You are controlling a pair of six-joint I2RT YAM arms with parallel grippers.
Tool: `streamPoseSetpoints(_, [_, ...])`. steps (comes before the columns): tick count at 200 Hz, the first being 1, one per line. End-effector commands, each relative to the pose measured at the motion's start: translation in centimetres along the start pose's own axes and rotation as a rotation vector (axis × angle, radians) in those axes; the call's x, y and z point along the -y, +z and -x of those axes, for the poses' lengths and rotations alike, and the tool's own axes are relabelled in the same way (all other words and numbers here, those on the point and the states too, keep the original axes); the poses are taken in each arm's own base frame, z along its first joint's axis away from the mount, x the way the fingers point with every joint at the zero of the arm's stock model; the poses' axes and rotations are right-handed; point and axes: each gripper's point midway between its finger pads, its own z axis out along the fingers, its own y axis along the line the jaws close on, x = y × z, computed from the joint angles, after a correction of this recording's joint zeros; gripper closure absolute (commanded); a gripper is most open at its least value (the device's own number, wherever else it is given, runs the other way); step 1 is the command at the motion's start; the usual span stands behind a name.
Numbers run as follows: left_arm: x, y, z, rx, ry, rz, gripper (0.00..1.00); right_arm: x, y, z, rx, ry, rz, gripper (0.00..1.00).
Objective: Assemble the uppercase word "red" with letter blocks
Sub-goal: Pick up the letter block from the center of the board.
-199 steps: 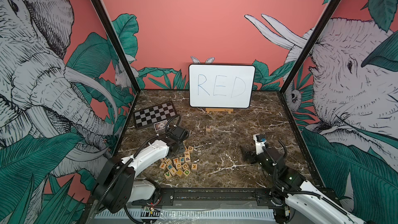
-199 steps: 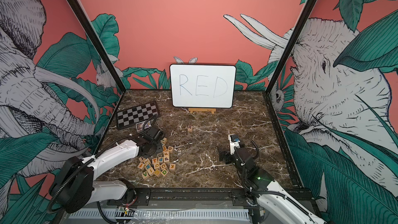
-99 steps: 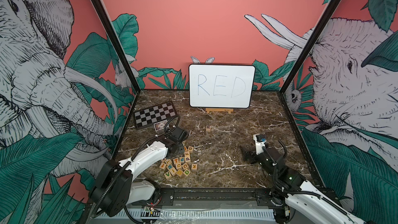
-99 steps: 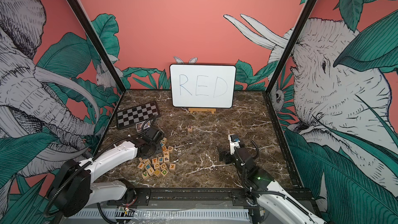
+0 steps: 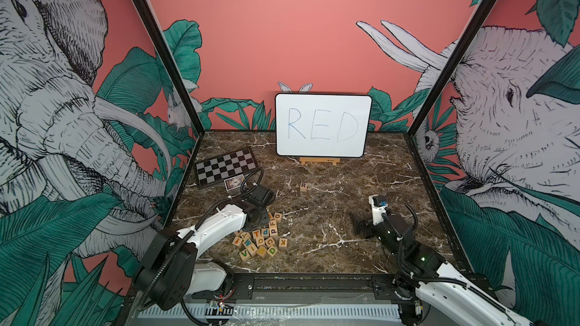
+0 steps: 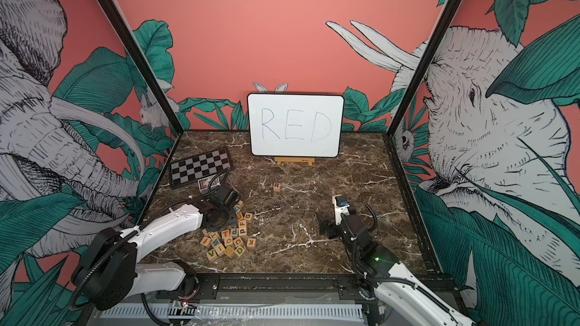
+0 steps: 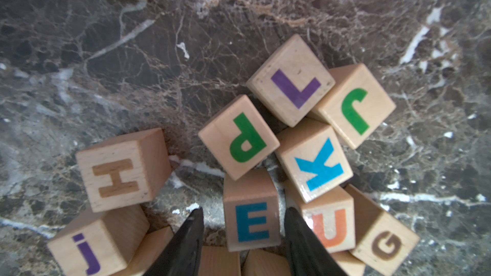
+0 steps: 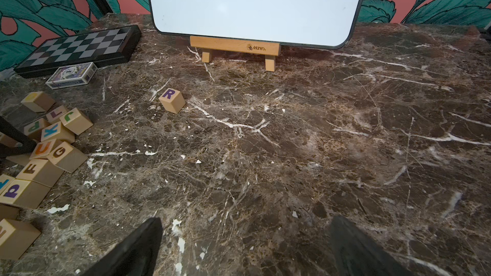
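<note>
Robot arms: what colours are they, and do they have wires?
Both the left arm and right arm have smooth white shells with black joints. Ribbed black cables loop alongside. The fingers are black and pointed. A tiny green light glows on the right arm.

Teal E block (image 7: 252,221), purple R block (image 8: 172,100), black-grey checkered board (image 5: 226,167)

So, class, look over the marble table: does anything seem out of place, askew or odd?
Nothing is damaged or spilled. The small pale wooden letter cubes near the white left arm lie in a jumbled heap, several tilted, with letters turned every way. One wooden cube showing a purple R sits alone mid-table, apart from the heap.
</note>
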Motion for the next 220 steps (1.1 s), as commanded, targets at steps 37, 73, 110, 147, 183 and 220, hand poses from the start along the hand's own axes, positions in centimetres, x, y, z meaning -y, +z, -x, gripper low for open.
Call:
streamPoseSetpoints(37, [-1.07, 0.88, 0.03, 0.010, 0.016, 0.059, 0.51, -0.31, 0.14, 0.38, 0.019, 0.006, 0.012, 0.02])
streamPoseSetpoints(73, [-1.32, 1.11, -0.05, 0.012, 0.020, 0.071, 0.54, -0.30, 0.17, 0.45, 0.020, 0.005, 0.010, 0.02])
streamPoseSetpoints(110, [-1.34, 1.14, -0.12, 0.010, 0.019, 0.070, 0.59, -0.24, 0.19, 0.39, 0.019, 0.005, 0.007, 0.02])
streamPoseSetpoints(147, [-1.26, 1.23, -0.26, 0.005, 0.021, 0.063, 0.66, -0.24, 0.22, 0.42, 0.019, 0.008, 0.007, 0.02])
streamPoseSetpoints(183, [-1.26, 1.19, -0.51, -0.001, 0.018, 0.051, 0.69, -0.26, 0.25, 0.37, 0.018, 0.006, 0.007, 0.02])
streamPoseSetpoints(220, [-1.60, 1.05, -0.61, 0.008, 0.015, 0.049, 0.68, -0.39, 0.26, 0.46, 0.019, 0.007, 0.014, 0.02])
